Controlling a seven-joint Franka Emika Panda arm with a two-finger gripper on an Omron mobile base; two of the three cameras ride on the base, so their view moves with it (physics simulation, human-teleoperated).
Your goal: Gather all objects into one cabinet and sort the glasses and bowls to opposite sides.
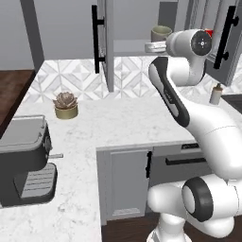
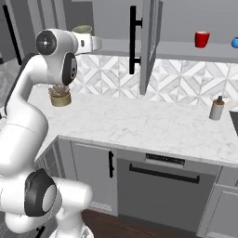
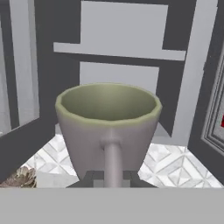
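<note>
One grey-olive cup (image 3: 108, 127) sits upright between the robot's fingers (image 3: 112, 175), which are closed tight on its handle, the cup's open rim level and facing up. In the left base view the cup (image 1: 160, 33) is held high at the front edge of the grey cabinet shelf (image 1: 130, 46), just right of an open cabinet door (image 1: 108, 42) with a black bar handle (image 1: 98, 38). From the right base view the same cup (image 2: 82, 29) shows just above the white wrist, at the shelf's left end, with the door (image 2: 149, 42) standing edge-on well to its right. Beyond that door, the red cup (image 2: 201, 39) stands upright on the long shelf (image 2: 195, 52), and a small blue bowl (image 2: 235, 43) sits near it at the picture's right edge, apart from the red cup. Open shelf lies between the door and the red cup. Below, the marble worktop (image 2: 139, 121) stretches bare across its middle, with a potted succulent (image 1: 65, 105) near the wall on the left and a pale soap dispenser (image 2: 216, 108) to the right. A dark coffee machine (image 1: 26, 160) occupies the worktop's near left corner.
</note>
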